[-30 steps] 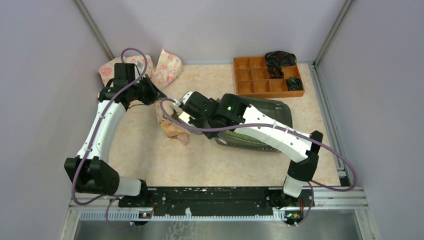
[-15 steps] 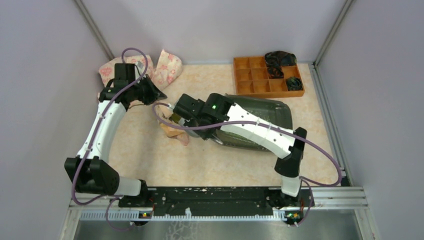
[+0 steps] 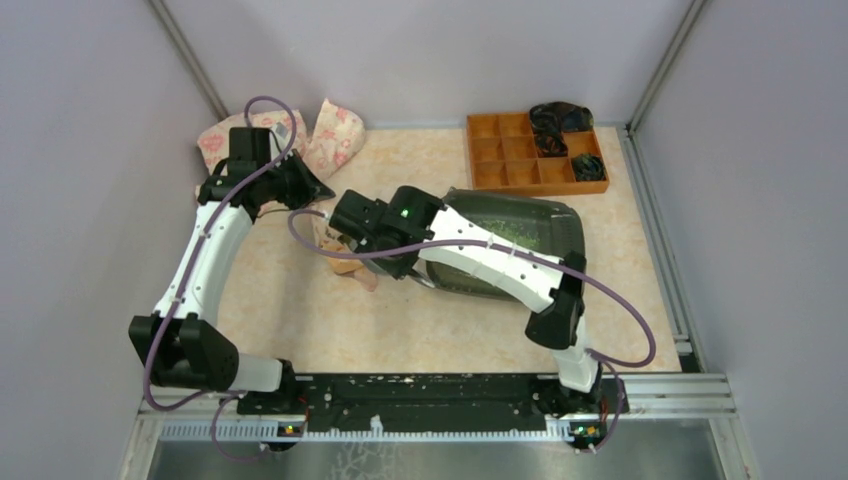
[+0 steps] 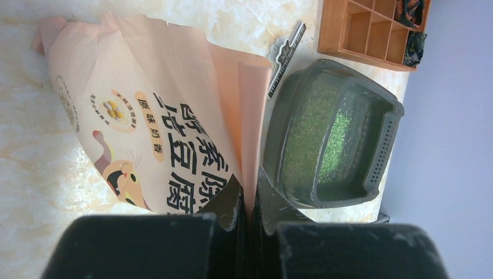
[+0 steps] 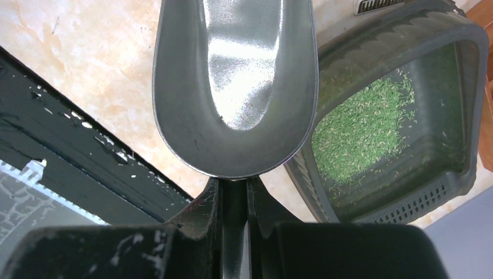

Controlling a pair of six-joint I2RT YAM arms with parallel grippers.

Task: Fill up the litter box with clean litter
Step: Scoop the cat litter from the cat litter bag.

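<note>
The dark grey litter box (image 3: 556,222) lies right of the table's middle. A patch of light-green clean litter (image 5: 360,127) lies on its floor, and it also shows in the left wrist view (image 4: 317,135). My left gripper (image 4: 248,195) is shut on the edge of the peach-orange printed bag (image 4: 145,116), which lies left of the box (image 4: 386,116). My right gripper (image 5: 234,192) is shut on the handle of the grey metal scoop (image 5: 235,87). The scoop's bowl is shiny and empty and hangs over the table beside the box's corner (image 5: 447,52). In the top view the right gripper (image 3: 345,228) is next to the bag (image 3: 345,264).
An orange compartmented organiser (image 3: 500,150) with dark items stands at the back right. Pink floral cloth bags (image 3: 335,135) lie at the back left. A grey toothed strip (image 4: 285,52) lies by the box's far corner. The black base rail (image 5: 70,145) runs along the near edge.
My right arm has moved only slightly with the scoop, a little lower, by the litter box's left end next to the bag. The left arm and the bag have not moved.
</note>
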